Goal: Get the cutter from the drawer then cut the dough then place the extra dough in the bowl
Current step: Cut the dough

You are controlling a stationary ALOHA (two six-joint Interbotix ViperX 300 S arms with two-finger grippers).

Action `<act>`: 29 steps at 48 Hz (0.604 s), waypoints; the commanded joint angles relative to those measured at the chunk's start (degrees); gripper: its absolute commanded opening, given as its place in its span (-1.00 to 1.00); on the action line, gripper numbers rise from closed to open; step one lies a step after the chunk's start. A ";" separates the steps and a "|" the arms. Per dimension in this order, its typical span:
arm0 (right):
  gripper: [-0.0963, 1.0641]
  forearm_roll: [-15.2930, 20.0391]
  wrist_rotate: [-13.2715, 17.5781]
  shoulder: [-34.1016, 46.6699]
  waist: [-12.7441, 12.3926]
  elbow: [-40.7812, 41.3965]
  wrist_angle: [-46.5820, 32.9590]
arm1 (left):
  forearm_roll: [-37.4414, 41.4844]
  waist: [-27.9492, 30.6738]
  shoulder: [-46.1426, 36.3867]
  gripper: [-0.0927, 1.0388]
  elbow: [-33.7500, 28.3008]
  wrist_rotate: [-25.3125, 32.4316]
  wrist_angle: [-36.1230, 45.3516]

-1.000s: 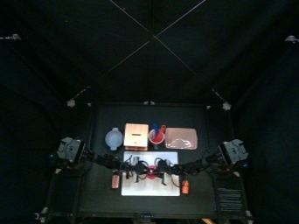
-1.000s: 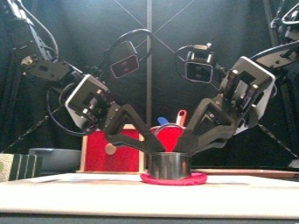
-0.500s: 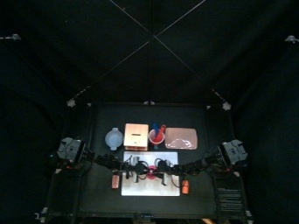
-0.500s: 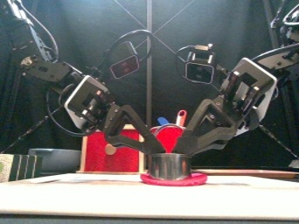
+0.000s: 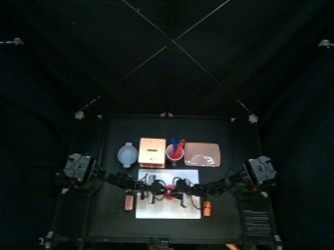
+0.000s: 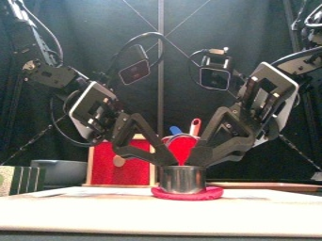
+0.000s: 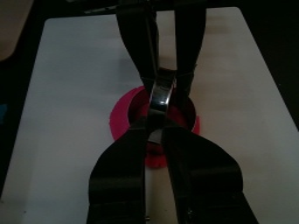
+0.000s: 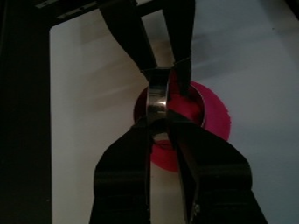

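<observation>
Cutting step, held in place. Nothing visible shifts over the last second: the left gripper (image 6: 161,161) and the right gripper (image 6: 205,159) stay at opposite sides of the metal cutter (image 6: 184,177). Each pair of jaws is narrow and pinches the cutter's arched handle, as both wrist views show. The cutter stands upright on the red dough (image 6: 186,192), which lies on the white board (image 5: 170,207) at 6 o'clock on the table (image 5: 217,127). The stillness suggests a sustained downward press, so the cut is probably under way rather than finished. An outer rim of dough surrounds the cutter, and the bowl (image 5: 127,153), at 10 o'clock from the board, awaits it.
</observation>
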 commanded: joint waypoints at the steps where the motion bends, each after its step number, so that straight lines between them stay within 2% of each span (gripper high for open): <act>1: -0.10 0.70 1.23 3.69 -0.09 0.09 3.43 | 0.70 -4.57 4.66 -0.06 0.53 -0.09 5.54; 29: -0.10 0.79 1.23 5.80 -0.09 -1.32 3.78 | 0.88 -4.31 5.36 -0.06 -0.18 -0.09 8.09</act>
